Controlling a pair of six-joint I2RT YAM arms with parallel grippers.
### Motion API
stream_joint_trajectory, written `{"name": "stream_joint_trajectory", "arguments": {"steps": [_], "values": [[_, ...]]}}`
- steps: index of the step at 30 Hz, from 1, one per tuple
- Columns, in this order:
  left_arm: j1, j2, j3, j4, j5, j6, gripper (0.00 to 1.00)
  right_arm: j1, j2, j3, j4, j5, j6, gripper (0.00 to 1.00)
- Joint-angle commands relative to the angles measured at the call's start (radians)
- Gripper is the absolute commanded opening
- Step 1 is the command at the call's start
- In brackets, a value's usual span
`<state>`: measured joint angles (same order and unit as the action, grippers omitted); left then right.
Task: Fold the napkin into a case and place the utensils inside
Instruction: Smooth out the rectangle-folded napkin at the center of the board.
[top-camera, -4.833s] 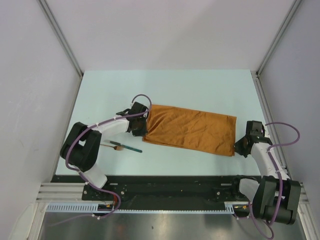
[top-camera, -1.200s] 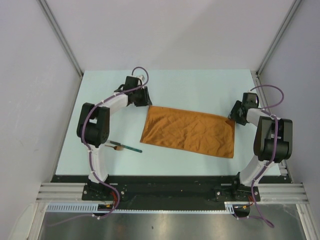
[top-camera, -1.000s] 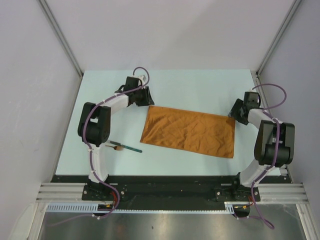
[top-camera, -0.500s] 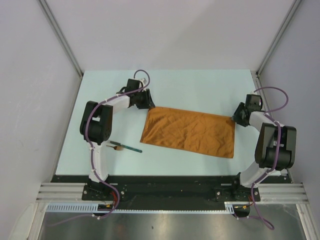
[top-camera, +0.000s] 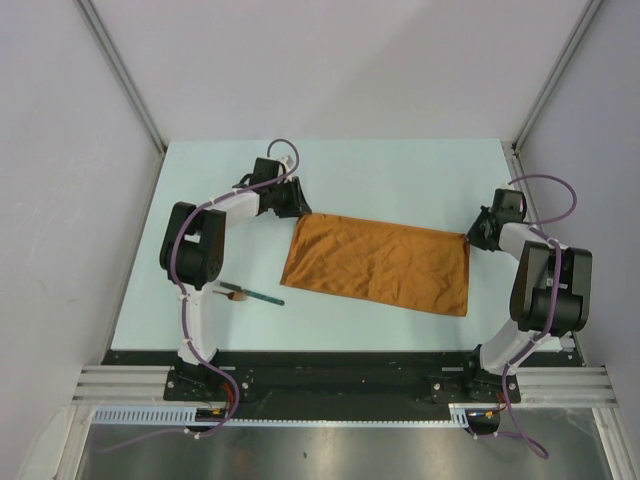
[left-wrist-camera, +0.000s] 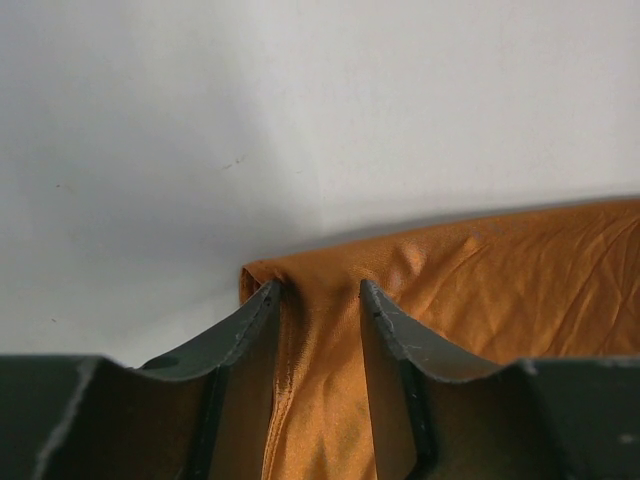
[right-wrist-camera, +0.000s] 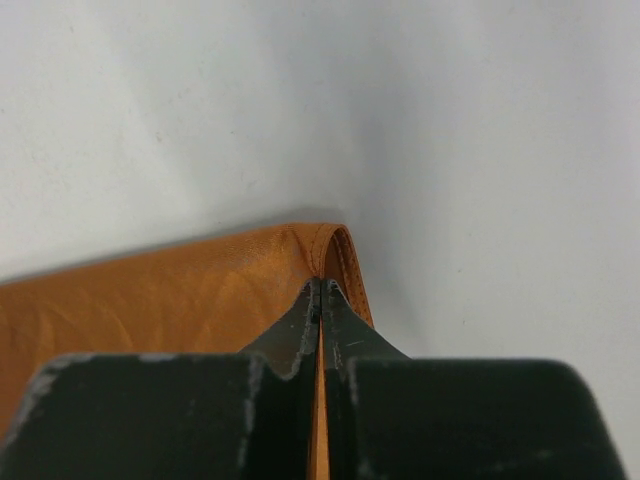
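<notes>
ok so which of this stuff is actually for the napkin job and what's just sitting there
For the job:
napkin, folded to a rectangle
left hand, open around one far corner
right hand, shut on the other

Just there:
teal-handled utensil and wooden utensil, lying apart from the napkin
table
black rail
side walls

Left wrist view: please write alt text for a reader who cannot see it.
The left end effector straddles a corner of the rust-orange napkin, its dark fingers apart with cloth bunched between them. The napkin lies on a pale table.
</notes>
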<state>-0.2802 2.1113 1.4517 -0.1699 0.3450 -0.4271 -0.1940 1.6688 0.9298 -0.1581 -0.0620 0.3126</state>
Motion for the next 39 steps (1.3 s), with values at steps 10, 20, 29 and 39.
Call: {"name": "stream_joint_trajectory", "arguments": {"steps": [10,20,29,39], "values": [[0.004,-0.033,-0.039,0.056,0.000,-0.010,0.50,-0.018,0.078,0.083,0.061,-0.021,0.010,0.00],[0.013,-0.011,-0.042,0.084,0.028,-0.035,0.38,-0.022,0.077,0.086,0.038,-0.018,0.005,0.01],[0.016,-0.022,-0.019,0.032,-0.070,-0.007,0.49,-0.025,0.078,0.086,0.038,-0.019,0.003,0.01],[0.015,0.035,0.033,-0.014,-0.123,0.013,0.46,-0.028,0.092,0.089,0.045,-0.024,0.005,0.00]]}}
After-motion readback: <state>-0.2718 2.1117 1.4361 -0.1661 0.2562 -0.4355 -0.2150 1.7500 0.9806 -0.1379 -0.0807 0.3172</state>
